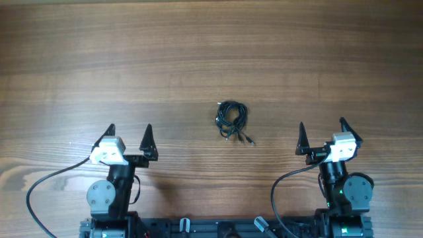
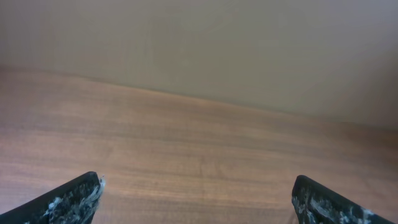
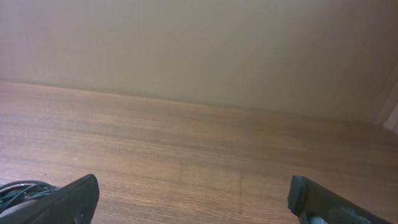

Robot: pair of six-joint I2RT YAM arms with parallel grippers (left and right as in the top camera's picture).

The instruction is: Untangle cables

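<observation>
The cables (image 1: pixel 232 119) lie bunched in a small black knot near the middle of the wooden table, with thin plug ends trailing toward the front right. Part of the bunch shows at the lower left edge of the right wrist view (image 3: pixel 22 191). My left gripper (image 1: pixel 129 134) is open and empty at the front left, well left of the cables. My right gripper (image 1: pixel 322 132) is open and empty at the front right, right of the cables. In the left wrist view the open fingers (image 2: pixel 198 199) frame bare table only.
The wooden table (image 1: pixel 211 59) stretches far behind the cables. Thick black arm wires (image 1: pixel 39 188) loop near both arm bases at the front edge. A pale wall (image 2: pixel 217 43) stands behind the table's far edge.
</observation>
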